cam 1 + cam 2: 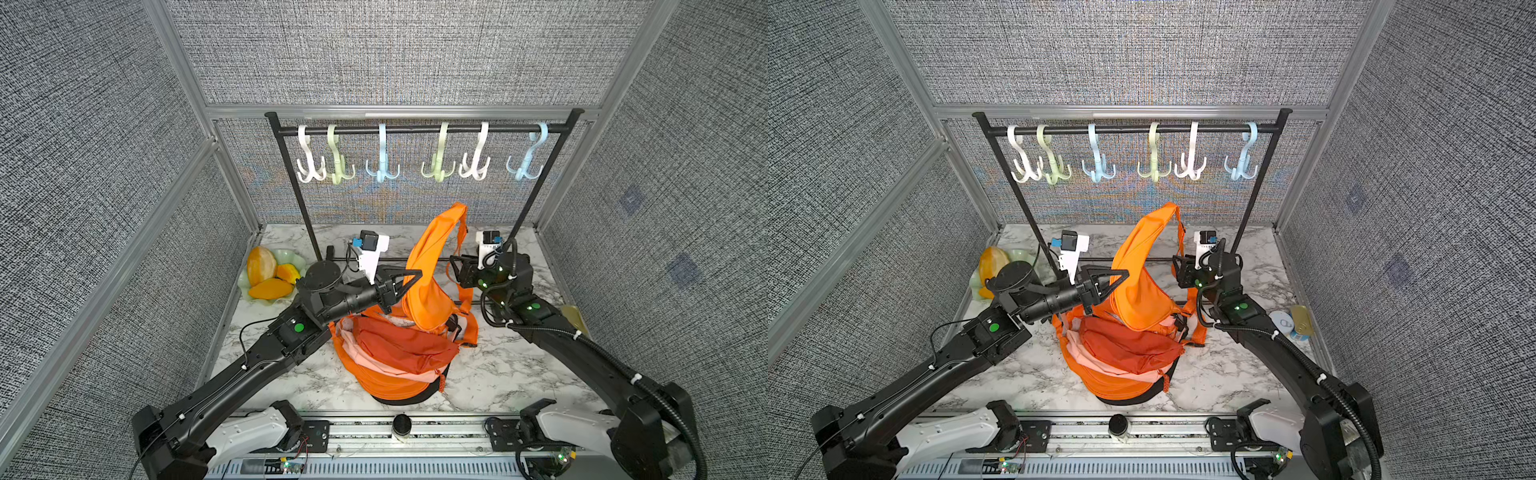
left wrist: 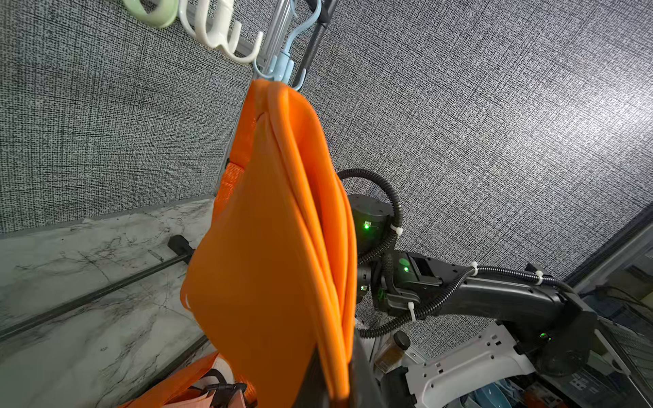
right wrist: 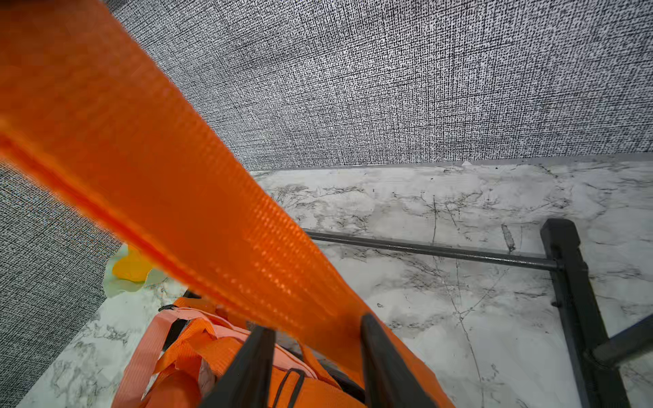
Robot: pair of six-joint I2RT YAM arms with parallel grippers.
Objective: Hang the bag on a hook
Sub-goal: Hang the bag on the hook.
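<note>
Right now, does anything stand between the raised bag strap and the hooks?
Nothing visible does. The left gripper holds the shoulder strap up, its top below the hooks on the rail. Both top views show only open air between.

Overhead pair, wrist close-ups, shared bag [image 1: 395, 353]

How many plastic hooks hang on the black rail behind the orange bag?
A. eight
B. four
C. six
C: in both top views six hooks hang along the black rail, coloured white, green, blue, green, white, blue from one end to the other.
</note>
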